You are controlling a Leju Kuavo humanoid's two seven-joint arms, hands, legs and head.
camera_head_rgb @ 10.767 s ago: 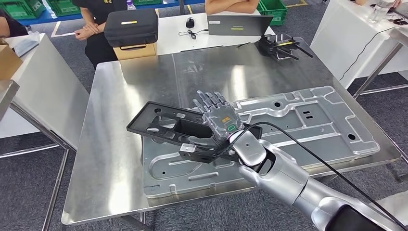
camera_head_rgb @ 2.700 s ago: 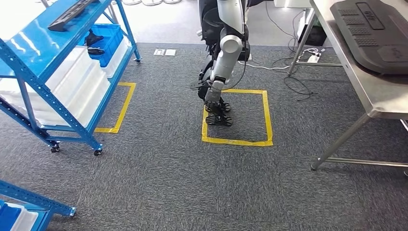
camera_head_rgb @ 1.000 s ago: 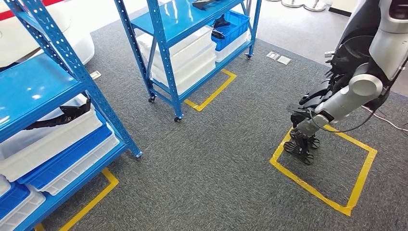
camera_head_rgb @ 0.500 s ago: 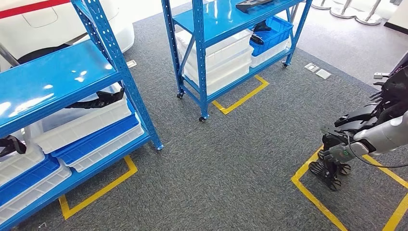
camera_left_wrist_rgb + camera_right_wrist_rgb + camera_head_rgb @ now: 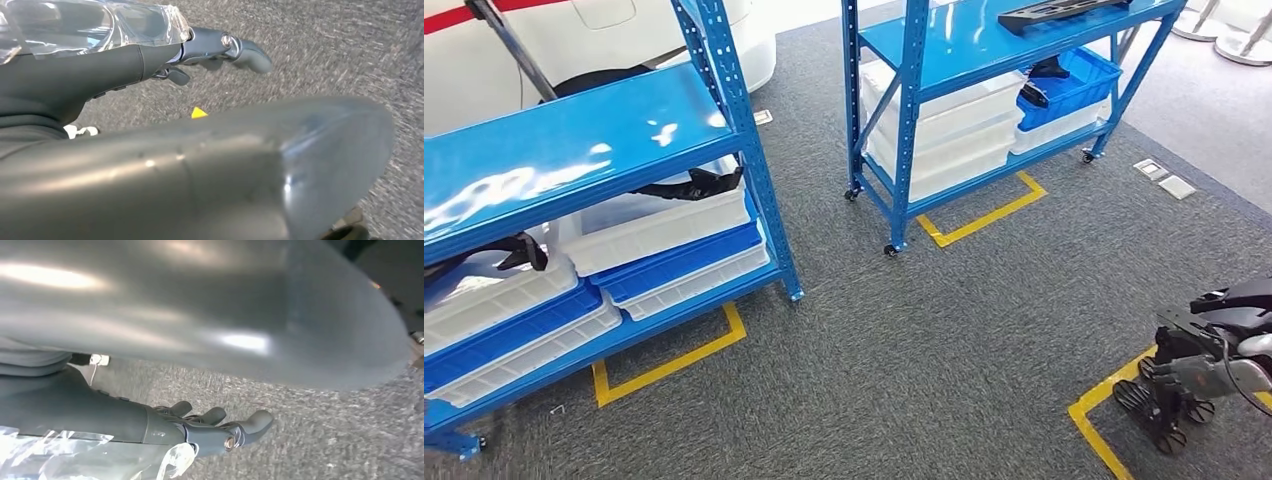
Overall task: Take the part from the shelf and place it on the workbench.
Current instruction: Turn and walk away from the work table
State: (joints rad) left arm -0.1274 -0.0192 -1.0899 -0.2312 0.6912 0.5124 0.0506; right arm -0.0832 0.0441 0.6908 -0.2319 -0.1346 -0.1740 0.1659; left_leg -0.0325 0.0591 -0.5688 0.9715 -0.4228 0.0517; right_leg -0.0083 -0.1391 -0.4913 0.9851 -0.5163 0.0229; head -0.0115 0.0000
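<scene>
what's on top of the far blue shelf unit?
A flat black plastic part lies on the top deck of the far blue metal shelf unit. Its far end is cut off by the picture edge. White and blue bins sit below.

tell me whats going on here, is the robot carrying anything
No, nothing is carried right now. The left robot hand and the right robot hand hang over grey carpet with fingers loosely apart and nothing in them. Ahead stand two blue metal shelf racks loaded with white and blue plastic bins. A flat black plastic part lies on the farther rack's top shelf. Another robot's hand shows at lower right.
</scene>
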